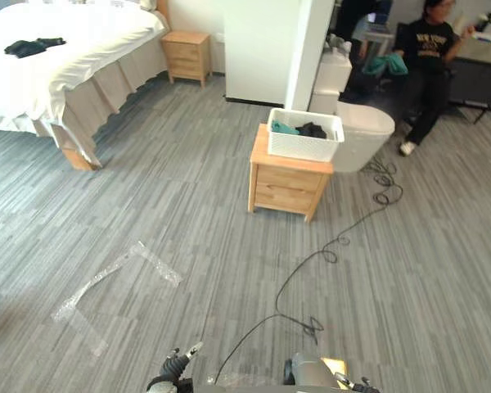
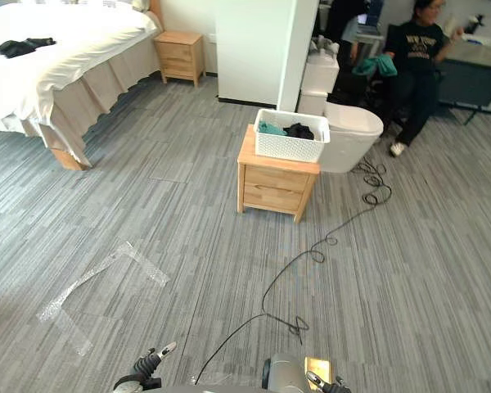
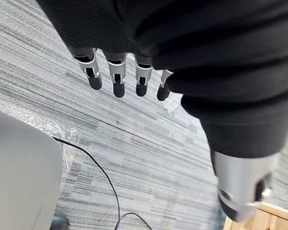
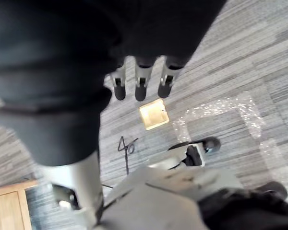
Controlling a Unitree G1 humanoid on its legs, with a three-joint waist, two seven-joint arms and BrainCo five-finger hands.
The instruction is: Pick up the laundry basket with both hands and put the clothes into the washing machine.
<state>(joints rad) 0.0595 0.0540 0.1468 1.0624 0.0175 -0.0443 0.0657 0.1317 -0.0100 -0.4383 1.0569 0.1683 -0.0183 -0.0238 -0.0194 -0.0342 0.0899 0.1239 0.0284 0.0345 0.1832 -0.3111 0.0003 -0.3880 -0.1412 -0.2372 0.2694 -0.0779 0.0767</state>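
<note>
Laundry basket (image 1: pixel 304 147) on nightstand (image 1: pixel 285 187) holds clothes (image 1: pixel 313 129); left hand (image 3: pixel 118 76), right hand (image 4: pixel 141 84): fingers (image 3: pixel 93 73) slack, empty

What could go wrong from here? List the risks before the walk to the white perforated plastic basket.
1. The white perforated plastic laundry basket sits toward the far right edge of the light wooden nightstand; an uneven two-hand lift may tip it off.
2. A person in black sits close to the white rounded toilet; the carried basket might swing near them.
</note>
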